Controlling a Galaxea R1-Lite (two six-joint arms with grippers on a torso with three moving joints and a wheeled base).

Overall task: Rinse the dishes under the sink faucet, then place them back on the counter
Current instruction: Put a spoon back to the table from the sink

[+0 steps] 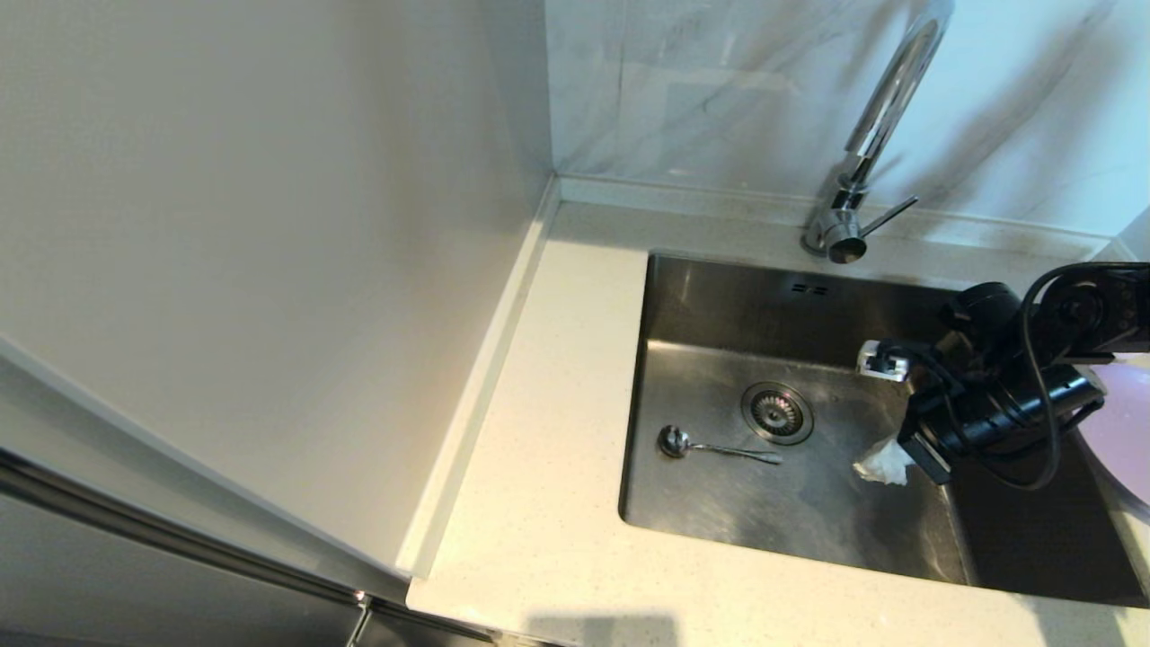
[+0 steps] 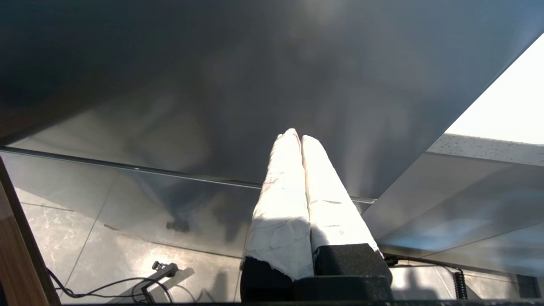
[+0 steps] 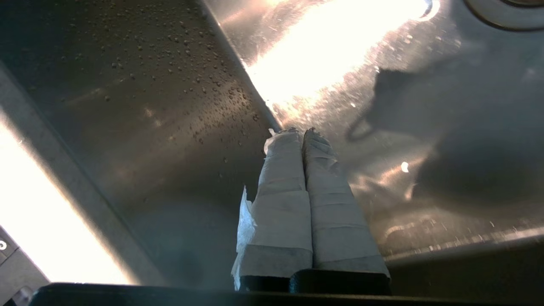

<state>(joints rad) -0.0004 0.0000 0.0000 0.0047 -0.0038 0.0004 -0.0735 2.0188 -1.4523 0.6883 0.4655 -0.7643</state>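
Right gripper (image 1: pixel 885 460) low in the sink (image 1: pixel 898 530), fingers clenched on nothing; spoon (image 1: pixel 714 445) lies on the sink floor.

The spoon rests just beside the drain (image 1: pixel 778 412), on the side away from the gripper, handle pointing toward it. To lift it well, the fingers would likely need to part first, then straddle the thin handle squarely, since it lies flat on wet steel and could slip. The faucet (image 1: pixel 876 135) rises behind the sink, its lever (image 1: pixel 889 217) sticking out toward the arm's side. A lilac plate (image 1: pixel 1123 431) shows beyond the arm, well apart from the drain. Left gripper (image 2: pixel 300 140) is parked away from the sink, fingers pressed together, holding nothing.
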